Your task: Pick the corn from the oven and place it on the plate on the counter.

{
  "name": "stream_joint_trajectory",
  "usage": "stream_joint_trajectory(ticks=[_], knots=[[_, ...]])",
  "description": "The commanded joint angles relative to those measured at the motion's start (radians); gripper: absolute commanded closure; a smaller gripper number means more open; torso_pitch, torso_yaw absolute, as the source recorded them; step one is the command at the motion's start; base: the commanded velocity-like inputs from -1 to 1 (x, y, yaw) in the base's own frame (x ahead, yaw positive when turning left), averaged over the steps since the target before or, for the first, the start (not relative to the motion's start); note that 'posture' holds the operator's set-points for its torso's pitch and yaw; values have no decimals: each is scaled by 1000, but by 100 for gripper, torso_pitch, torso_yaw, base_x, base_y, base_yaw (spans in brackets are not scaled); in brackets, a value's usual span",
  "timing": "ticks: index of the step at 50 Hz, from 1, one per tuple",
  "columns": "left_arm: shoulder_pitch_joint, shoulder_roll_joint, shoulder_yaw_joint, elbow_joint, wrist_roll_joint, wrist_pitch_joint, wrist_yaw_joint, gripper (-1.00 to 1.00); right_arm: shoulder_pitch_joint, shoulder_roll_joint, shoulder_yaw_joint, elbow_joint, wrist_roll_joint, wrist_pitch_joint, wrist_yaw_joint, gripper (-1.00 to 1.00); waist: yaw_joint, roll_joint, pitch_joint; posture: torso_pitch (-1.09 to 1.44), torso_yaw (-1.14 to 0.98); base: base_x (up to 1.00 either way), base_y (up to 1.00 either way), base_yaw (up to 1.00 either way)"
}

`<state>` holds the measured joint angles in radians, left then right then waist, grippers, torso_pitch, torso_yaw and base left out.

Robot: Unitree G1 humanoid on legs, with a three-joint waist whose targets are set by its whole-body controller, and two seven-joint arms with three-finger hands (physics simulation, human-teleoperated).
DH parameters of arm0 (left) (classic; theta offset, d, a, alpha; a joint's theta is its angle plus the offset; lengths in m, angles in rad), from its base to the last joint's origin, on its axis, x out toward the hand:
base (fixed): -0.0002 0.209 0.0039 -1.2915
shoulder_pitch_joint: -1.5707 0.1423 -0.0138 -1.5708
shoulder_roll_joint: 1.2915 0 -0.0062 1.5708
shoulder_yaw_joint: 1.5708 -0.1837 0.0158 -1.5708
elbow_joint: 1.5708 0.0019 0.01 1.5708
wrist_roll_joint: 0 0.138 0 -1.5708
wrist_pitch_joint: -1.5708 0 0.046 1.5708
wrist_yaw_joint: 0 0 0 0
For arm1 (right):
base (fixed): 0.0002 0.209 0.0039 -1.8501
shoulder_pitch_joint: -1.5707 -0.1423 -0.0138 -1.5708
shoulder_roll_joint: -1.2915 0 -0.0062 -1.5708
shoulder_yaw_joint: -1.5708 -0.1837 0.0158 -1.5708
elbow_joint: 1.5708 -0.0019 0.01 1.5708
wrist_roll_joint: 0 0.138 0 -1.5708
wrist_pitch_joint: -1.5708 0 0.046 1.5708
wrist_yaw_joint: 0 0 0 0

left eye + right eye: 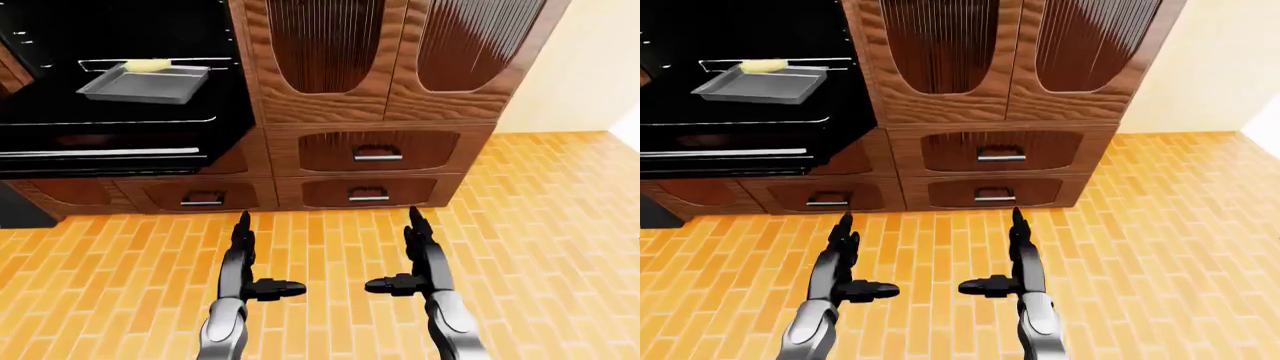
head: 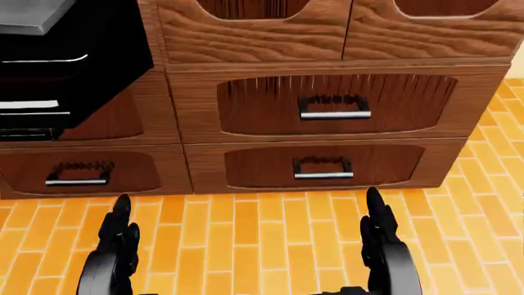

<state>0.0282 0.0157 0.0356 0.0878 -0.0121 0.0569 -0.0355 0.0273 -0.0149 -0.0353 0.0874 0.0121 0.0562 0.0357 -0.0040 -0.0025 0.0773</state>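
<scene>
Yellow corn (image 1: pixel 148 65) lies along the far edge of a grey baking tray (image 1: pixel 143 84), and that tray sits on a rack inside the open black oven (image 1: pixel 110 97), up at the top left of my left-eye view. I take the oven as my landmark. My left robot hand (image 1: pixel 243 251) and right robot hand (image 1: pixel 418 247) hang low over the brick floor (image 1: pixel 540 225), well below the oven and to its right, both with fingers stretched straight and thumbs turned inward, holding nothing.

I judge the reach has not begun: I stand well apart from the oven, facing the wooden cabinet (image 1: pixel 390 60) beside it more than the opening itself. If I reach from here I would likely fall short, or swing my left arm into the cabinet edge that borders the oven. The corn rests at the tray's rim, so a clumsy nudge could roll it off into the dark cavity.

Right of the oven are two drawers with metal handles (image 1: pixel 378 156); below the oven is another drawer (image 1: pixel 203 197). I see neither plate nor bench in any view.
</scene>
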Motion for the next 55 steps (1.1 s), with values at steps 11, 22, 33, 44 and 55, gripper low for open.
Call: stream_joint_trajectory(ticks=[11,22,33,44,55], knots=[[-60,10,7,-177,10,39,12,-100,-36,1,10,-163,-1,5,-15,-100,8,-4,-76,0,0,0,0,0],[-278,88,105,-543,-51,504,-7,-100,-199,-27,-28,-418,23,359,-41,-100,9,-1,-94,0,0,0,0,0],[-416,155,176,-591,-233,630,40,-100,-331,-66,-69,-510,132,499,-64,-100,27,14,-21,0,0,43,-8,0],[-462,212,173,-670,-264,738,86,-100,-378,-92,-87,-587,179,594,-69,-100,41,-70,-54,0,0,95,-14,0],[-419,214,136,-724,-45,769,1,-100,-489,-144,-120,-709,234,776,-62,-100,30,20,-46,0,0,97,-5,0]])
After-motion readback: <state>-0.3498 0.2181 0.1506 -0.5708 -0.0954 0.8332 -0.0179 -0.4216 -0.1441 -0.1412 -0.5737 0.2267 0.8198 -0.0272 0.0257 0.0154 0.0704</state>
